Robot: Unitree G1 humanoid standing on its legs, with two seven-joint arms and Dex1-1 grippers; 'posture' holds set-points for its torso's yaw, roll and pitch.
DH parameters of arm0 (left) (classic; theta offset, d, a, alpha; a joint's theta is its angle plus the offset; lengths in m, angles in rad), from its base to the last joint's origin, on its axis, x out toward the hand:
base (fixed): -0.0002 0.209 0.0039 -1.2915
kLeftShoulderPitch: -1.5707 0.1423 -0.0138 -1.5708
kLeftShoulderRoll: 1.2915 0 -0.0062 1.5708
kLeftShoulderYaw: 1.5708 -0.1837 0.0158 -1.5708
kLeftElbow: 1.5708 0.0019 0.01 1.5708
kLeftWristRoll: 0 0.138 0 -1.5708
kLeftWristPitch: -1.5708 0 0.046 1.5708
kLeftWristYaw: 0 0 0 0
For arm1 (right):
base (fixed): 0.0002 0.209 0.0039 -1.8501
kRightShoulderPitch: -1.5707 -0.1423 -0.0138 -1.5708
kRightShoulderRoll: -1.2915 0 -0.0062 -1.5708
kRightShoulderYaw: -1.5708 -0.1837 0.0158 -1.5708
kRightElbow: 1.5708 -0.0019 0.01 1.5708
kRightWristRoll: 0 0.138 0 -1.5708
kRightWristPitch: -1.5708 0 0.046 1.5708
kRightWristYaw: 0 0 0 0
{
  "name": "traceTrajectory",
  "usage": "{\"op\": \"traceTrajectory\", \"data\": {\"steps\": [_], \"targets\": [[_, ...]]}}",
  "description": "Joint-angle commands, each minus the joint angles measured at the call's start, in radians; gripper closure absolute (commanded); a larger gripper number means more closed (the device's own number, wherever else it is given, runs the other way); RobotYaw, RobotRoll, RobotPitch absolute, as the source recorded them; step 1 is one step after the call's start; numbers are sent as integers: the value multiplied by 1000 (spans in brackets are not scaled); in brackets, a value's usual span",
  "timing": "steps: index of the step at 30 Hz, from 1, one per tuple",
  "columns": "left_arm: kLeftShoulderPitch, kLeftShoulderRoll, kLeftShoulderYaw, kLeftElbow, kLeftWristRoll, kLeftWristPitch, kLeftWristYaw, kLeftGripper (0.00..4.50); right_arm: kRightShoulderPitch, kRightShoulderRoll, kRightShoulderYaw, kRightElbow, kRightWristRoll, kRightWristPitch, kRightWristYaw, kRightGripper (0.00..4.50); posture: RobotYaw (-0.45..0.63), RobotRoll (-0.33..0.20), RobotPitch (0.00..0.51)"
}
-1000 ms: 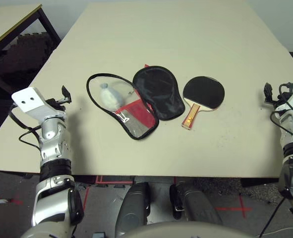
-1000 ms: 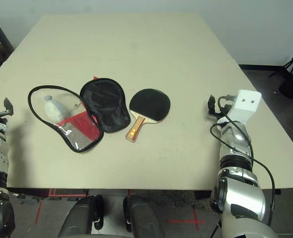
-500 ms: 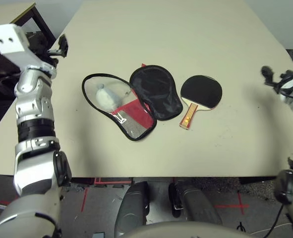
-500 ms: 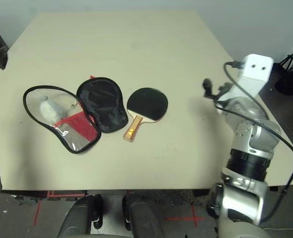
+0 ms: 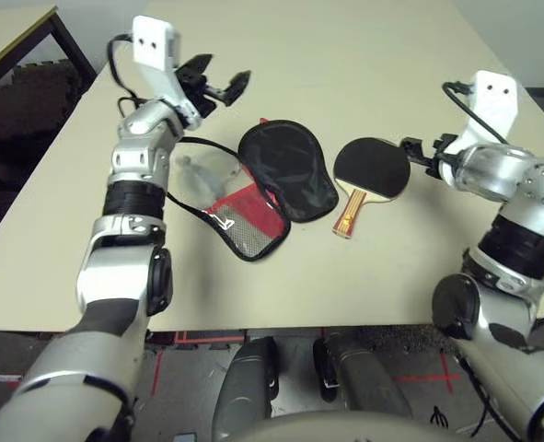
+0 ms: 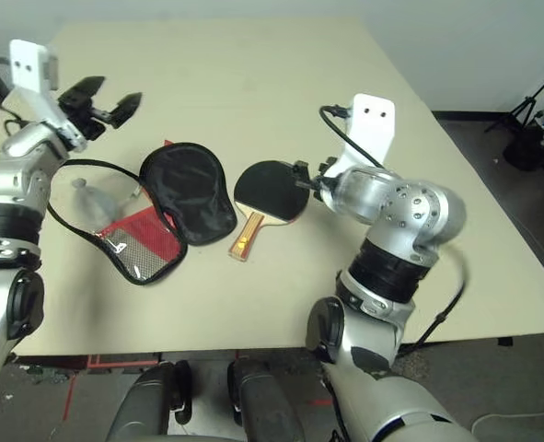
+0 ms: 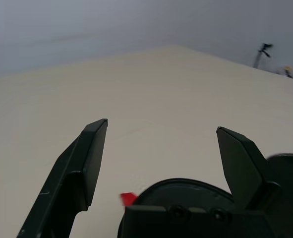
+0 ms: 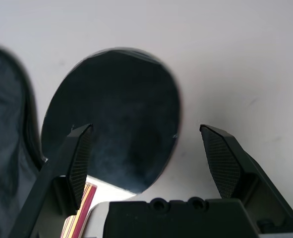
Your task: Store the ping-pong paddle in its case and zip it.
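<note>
The paddle (image 5: 375,168) lies flat on the table (image 5: 364,55), black face up, its striped handle pointing back toward the robot. Just to its left the case (image 5: 288,171) lies unzipped and spread open in 2 halves: a black half next to the paddle's blade, close but I cannot tell if touching, and, further left, a half ringed by the black zipper edge with a red and mesh pocket (image 5: 246,218). Something pale and rounded (image 6: 84,195) rests inside that left half.

Nothing is stored yet, so the step in hand looks like the reach for the paddle. The right gripper (image 8: 148,148) hangs above the blade, just off its right edge, jaws spread wide with nothing between them; in the right wrist view the 2 fingers frame the blade. The left gripper (image 5: 214,77) is raised over the table beyond the case's far left side, jaws likewise wide apart and empty.

The next move likely calls for the right gripper to drop to the paddle and take it by an edge or the handle, a hard pinch on so flat a thing. The left gripper would probably need to steady the open case. The pale object may get in the way.
</note>
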Motion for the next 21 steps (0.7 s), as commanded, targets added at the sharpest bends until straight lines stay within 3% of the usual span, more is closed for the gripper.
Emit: {"op": "traceTrajectory", "data": {"steps": [1, 5, 6, 8, 13, 21], "targets": [[-16, -9, -7, 28, 15, -14, -13, 0, -17, -70, 60, 94, 288, 25, -186, 30, -248, 0, 152], [-16, -17, -1, 28, 10, -18, -6, 0, -37, -182, 167, 226, 634, 25, -367, 30, -251, 0, 155], [-14, -19, -1, 26, 10, -18, -4, 0, -23, -259, 273, 239, 833, -50, -447, 30, -254, 0, 157], [-7, -23, 0, 19, 8, -18, -1, 0, -10, -368, 427, 266, 1051, -123, -486, 30, -257, 0, 159], [6, -30, 6, 3, 4, -19, 10, 0, 23, -388, 535, 191, 1086, -216, -488, 30, -258, 0, 156], [24, -33, 16, -12, 2, -21, 28, 0, 52, -340, 513, 148, 1086, -288, -574, 30, -256, 0, 153]]}}
